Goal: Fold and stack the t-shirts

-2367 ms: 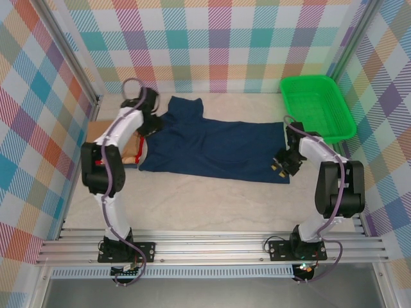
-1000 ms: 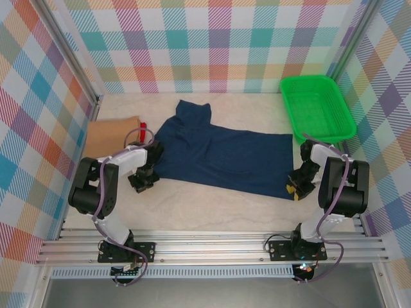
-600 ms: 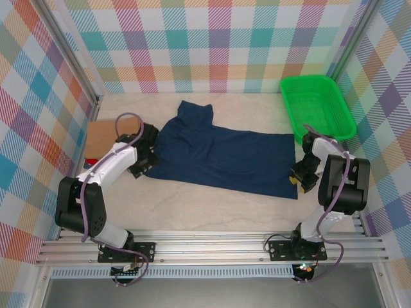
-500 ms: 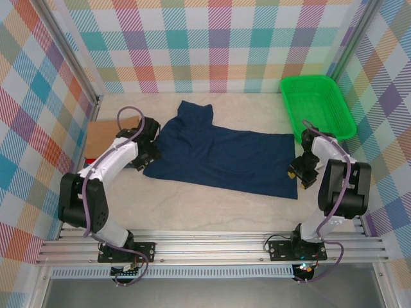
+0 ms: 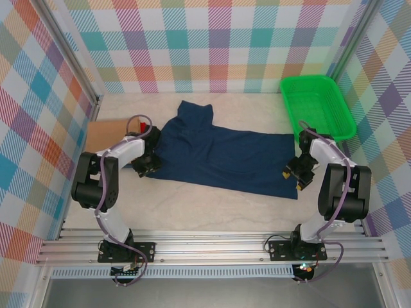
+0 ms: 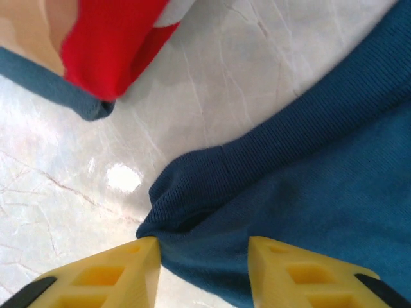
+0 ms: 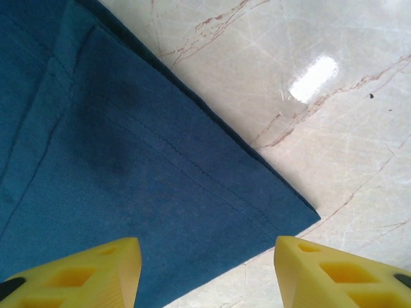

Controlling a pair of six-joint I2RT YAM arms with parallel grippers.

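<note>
Bracketing navy t-shirt [image 5: 221, 151] corners: left fingers [image 6: 109, 276], right fingers [image 7: 83, 273], seemingly apart.

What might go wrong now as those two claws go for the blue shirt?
The left gripper stands open over a bunched edge of the navy shirt; it may pinch too little and slip. The right gripper is open at the hem corner, easily missed. The red folded shirt lies close and might get nudged.

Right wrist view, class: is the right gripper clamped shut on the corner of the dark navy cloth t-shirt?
No: the yellow fingers of the right gripper stand wide apart above the dark navy cloth t-shirt, whose corner lies flat.
</note>
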